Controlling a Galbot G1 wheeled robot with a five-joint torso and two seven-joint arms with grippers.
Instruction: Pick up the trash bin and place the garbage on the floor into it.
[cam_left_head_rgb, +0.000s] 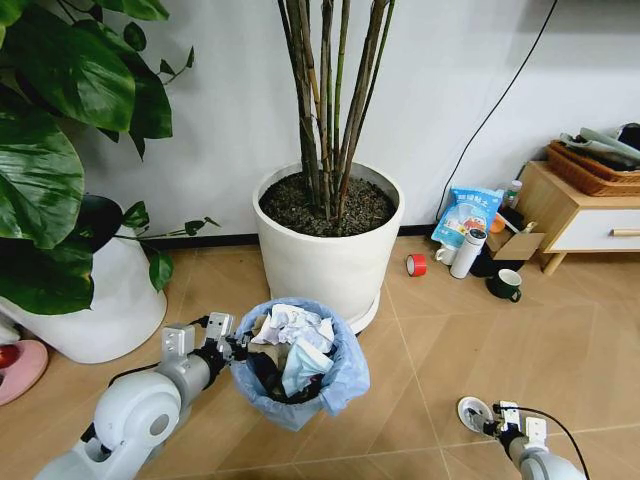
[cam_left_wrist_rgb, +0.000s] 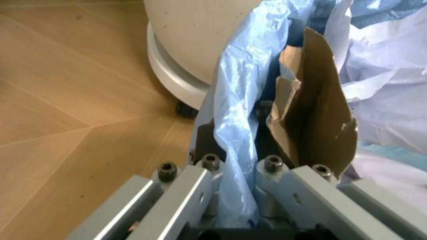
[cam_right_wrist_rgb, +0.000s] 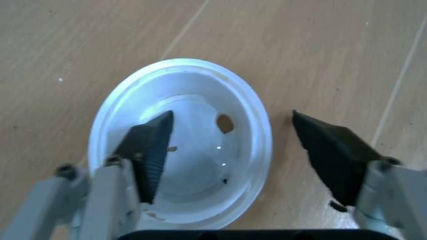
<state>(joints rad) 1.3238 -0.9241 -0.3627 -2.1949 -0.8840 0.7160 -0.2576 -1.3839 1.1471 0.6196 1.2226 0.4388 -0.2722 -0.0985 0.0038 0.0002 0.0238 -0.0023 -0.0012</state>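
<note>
The trash bin (cam_left_head_rgb: 300, 372), a small dark bin lined with a crinkled light-blue bag, is in front of the big white pot. It holds garbage (cam_left_head_rgb: 296, 338): white paper, dark and pale wrappers. My left gripper (cam_left_head_rgb: 238, 348) is shut on the bin's rim. In the left wrist view its fingers (cam_left_wrist_rgb: 200, 172) pinch the blue bag (cam_left_wrist_rgb: 240, 115) beside a brown paper scrap (cam_left_wrist_rgb: 313, 120). One more piece of garbage, a round white plastic lid (cam_left_head_rgb: 474, 412), lies on the floor at the lower right. My right gripper (cam_right_wrist_rgb: 230, 145) hangs open over the lid (cam_right_wrist_rgb: 200, 95), one finger inside its hollow, the other outside its rim.
The big white plant pot (cam_left_head_rgb: 325, 255) stands just behind the bin, and a second white pot (cam_left_head_rgb: 120, 300) is at the left. Further right are a red tape roll (cam_left_head_rgb: 416, 264), a white bottle (cam_left_head_rgb: 466, 253), a dark mug (cam_left_head_rgb: 505, 285) and a wooden cabinet (cam_left_head_rgb: 580, 215).
</note>
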